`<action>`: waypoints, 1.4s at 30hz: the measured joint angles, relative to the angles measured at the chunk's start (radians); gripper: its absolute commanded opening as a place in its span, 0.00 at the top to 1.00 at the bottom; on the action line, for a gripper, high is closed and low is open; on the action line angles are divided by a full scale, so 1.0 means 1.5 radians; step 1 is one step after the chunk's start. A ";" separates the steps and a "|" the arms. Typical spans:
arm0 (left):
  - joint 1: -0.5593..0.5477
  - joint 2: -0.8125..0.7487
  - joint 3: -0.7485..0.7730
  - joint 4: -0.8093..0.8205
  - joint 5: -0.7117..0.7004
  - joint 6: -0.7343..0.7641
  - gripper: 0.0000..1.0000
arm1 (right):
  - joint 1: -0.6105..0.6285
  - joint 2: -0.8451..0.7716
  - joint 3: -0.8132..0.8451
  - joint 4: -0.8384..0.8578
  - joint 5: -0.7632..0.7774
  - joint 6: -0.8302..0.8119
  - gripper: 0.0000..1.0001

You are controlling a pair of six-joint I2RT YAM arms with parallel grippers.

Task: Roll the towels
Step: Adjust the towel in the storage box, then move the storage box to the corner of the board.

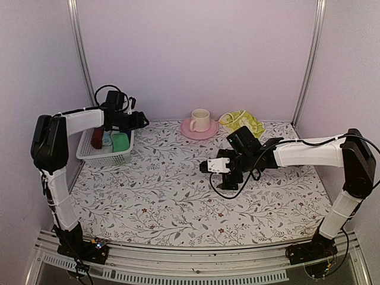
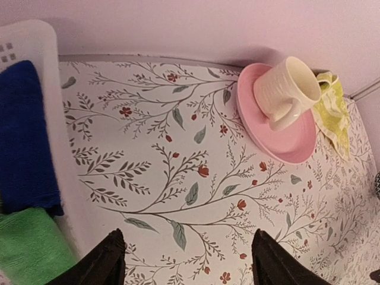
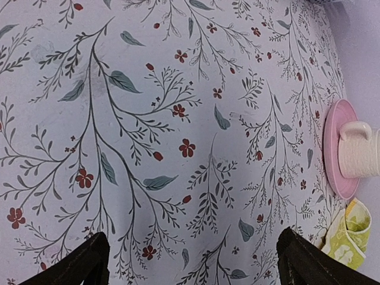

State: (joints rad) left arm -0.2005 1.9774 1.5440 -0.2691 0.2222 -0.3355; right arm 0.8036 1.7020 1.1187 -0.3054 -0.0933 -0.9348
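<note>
On the table [image 1: 178,196], the basket [image 1: 89,155] at the left holds the green towel [image 1: 120,141], rolled. My left gripper [image 2: 189,249] is just right of the basket, jaws apart with nothing between them. The yellow towel [image 1: 244,122] lies crumpled at the back, just beside the saucer [image 1: 185,129]. My right gripper [image 3: 193,243] hangs wide and empty mid-table. I'd pull that towel clear of the saucer and flatten it before rolling.

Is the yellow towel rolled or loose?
Loose. The yellow towel lies crumpled in a heap beside the saucer, with irregular folds and no roll shape.
</note>
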 measured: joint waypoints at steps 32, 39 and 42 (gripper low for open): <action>-0.032 0.047 -0.063 -0.098 -0.204 0.031 0.22 | -0.089 -0.004 0.002 0.080 0.069 0.093 0.01; -0.033 -0.011 -0.102 -0.082 -0.196 0.018 0.03 | -0.142 -0.008 0.013 0.093 0.089 0.135 0.01; -0.047 -0.044 -0.102 -0.062 -0.201 0.013 0.03 | -0.179 -0.008 0.034 0.096 0.099 0.161 0.01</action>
State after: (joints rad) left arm -0.2707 1.9118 1.3907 -0.3626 -0.0788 -0.3157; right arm 0.5358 1.6897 1.1698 -0.1608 0.0559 -0.6926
